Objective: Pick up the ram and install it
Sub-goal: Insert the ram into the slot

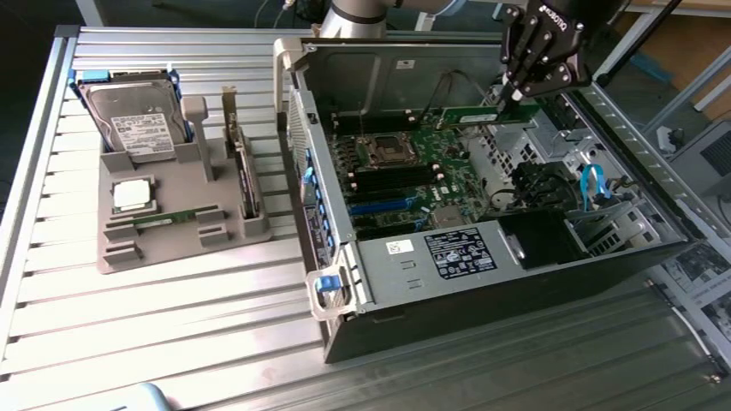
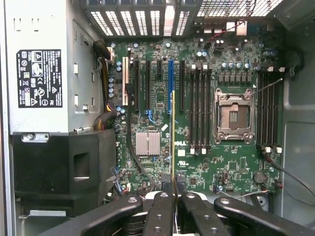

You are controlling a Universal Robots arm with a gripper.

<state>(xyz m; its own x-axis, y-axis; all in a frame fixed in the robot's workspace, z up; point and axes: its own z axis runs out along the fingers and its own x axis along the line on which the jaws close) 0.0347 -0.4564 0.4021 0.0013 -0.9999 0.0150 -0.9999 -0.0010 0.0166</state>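
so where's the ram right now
The ram is clamped in the gripper, held over the motherboard inside the open computer case, toward the exterior view's upper right.

My pincer (image 2: 173,189) sits at the edge of the frame, its black fingers (image 2: 160,209) pressed close together on the ram (image 2: 173,137). I see the ram edge-on, a thin greenish strip running from my fingertips out to the middle of the frame. It lies in line with the blue slot (image 2: 171,78) on the green motherboard (image 2: 231,167); whether it touches the board I cannot tell. To one side of the strip is a small silver heatsink (image 2: 147,143), and beyond it a silver power supply (image 2: 39,78) with a black label. To the other side are black memory slots (image 2: 199,110), then the open processor socket (image 2: 234,115).
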